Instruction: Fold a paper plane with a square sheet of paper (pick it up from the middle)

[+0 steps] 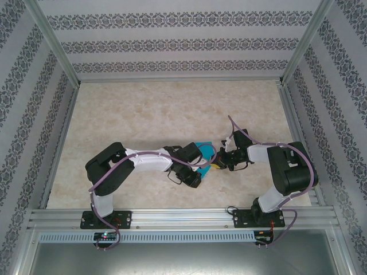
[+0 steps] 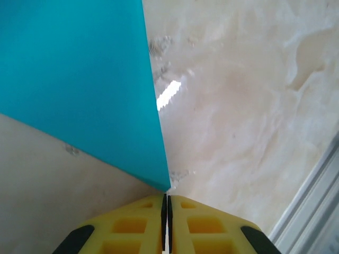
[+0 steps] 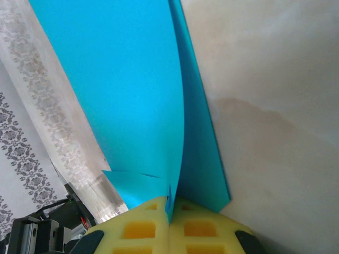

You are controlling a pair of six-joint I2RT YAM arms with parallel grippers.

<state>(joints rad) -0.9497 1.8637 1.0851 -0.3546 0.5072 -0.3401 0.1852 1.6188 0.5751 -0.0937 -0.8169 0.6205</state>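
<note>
The turquoise sheet of paper is folded and held low at the table top by my right gripper, near the middle front. My left gripper is part open at its pointed corner. In the left wrist view the yellow fingertips stand slightly apart where the paper tapers to a tip. My right gripper faces the left one and is shut on the paper. In the right wrist view the paper's layers splay to both sides of the closed jaws, with a small flap at lower left.
The marbled beige table lies beneath and stretches back. Patterned walls enclose three sides. An aluminium rail runs along the front edge, and a rail shows at lower right in the left wrist view.
</note>
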